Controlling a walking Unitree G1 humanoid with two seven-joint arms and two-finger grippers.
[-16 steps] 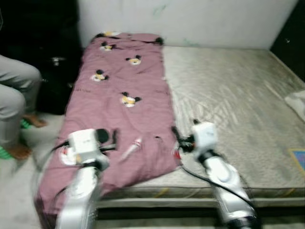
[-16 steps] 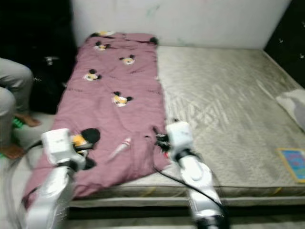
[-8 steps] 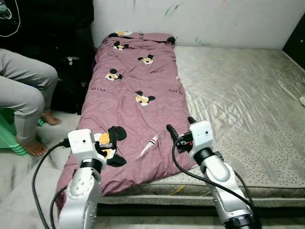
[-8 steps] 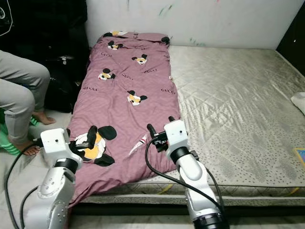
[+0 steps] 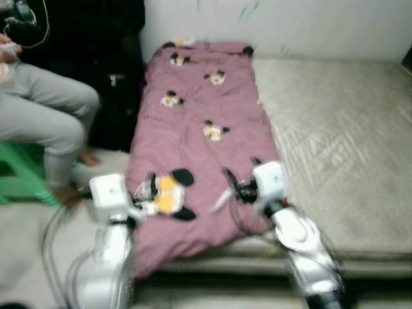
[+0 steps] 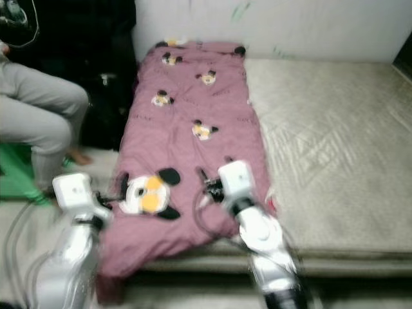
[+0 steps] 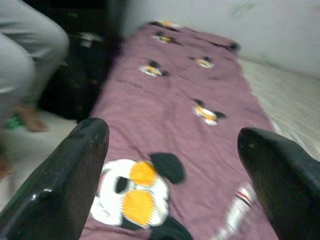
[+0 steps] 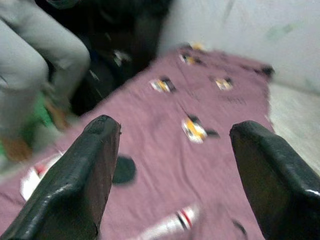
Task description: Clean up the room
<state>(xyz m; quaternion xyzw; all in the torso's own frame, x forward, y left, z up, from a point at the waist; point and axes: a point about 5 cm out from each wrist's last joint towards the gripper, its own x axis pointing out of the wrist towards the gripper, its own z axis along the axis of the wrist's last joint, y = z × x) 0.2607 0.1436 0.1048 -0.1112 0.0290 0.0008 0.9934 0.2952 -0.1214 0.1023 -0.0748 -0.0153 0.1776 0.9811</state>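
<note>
One grey mattress (image 5: 347,141) carries one mauve cartoon-print blanket (image 5: 199,129) along its left side, near end drooping over the edge. The camera has swung left since earlier — more of the seated person (image 5: 51,122) on one green stool (image 5: 22,170) shows. Two grippers, left gripper (image 7: 175,175) and right gripper (image 8: 172,170), hover over the blanket's near end — both spread wide, empty.
</note>
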